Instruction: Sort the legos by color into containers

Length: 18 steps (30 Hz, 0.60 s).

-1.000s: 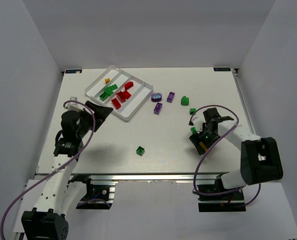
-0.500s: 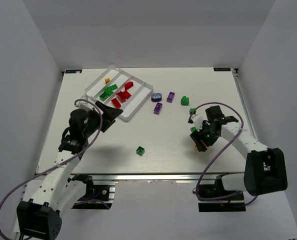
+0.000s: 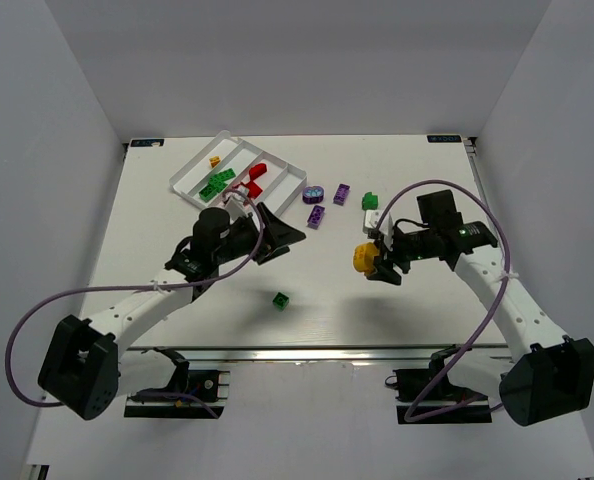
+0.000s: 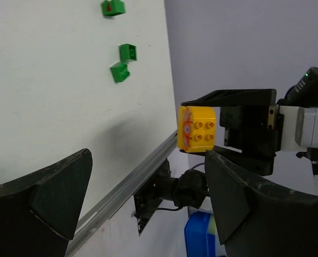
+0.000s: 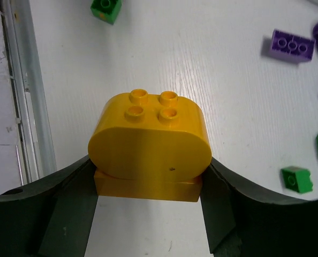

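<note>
**Right fingers grip a yellow-orange brick; left fingers spread and bare**

Nearest the arm bases, a lone green brick [image 3: 280,299] sits on the white worktop [image 3: 177,300], well apart from the other legos. Just beyond it to the right, the right fingers [image 5: 68,214] are clamped on the two ends of a yellow-orange brick [image 5: 148,144]. It is a rounded piece with four studs, and it is held clear of the worktop. To the left at about the same depth, the left fingers [image 4: 46,195] stand wide apart with nothing between them, near the tray's near corner.

Farther back, loose pieces lie in a cluster between the two arms: a purple brick [image 3: 316,216], a second purple brick [image 3: 341,194], a round purple piece [image 3: 313,192] and a green brick [image 3: 370,201].

At the far left lies the white tray [image 3: 189,172], set at an angle to the worktop edge. A small yellow brick [image 3: 215,159] lies in its outermost compartment, green bricks [image 3: 217,184] in the next, and red bricks [image 3: 254,177] beside those. The left arm hides the tray's near end.
</note>
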Each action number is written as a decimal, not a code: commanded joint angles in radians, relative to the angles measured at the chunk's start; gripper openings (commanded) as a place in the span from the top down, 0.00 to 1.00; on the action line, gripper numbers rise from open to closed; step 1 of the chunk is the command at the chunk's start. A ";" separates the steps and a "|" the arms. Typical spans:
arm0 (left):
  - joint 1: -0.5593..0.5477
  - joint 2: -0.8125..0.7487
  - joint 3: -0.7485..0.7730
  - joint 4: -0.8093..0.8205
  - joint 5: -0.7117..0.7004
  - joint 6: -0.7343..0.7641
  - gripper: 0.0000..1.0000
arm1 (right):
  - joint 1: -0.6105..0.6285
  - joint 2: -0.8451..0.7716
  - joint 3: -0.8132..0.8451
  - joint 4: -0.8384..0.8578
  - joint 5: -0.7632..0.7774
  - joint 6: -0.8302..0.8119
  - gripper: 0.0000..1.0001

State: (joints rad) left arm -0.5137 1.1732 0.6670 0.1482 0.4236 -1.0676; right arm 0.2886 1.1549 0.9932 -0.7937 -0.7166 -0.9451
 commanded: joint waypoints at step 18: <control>-0.207 0.229 0.263 -0.052 0.049 0.150 0.06 | 0.178 0.032 0.007 0.248 0.002 0.095 1.00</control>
State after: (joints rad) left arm -0.6998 1.4059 0.8783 0.1329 0.4801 -0.9707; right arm 0.4553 1.1908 0.9848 -0.5941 -0.7059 -0.8742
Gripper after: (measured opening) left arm 0.938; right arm 0.713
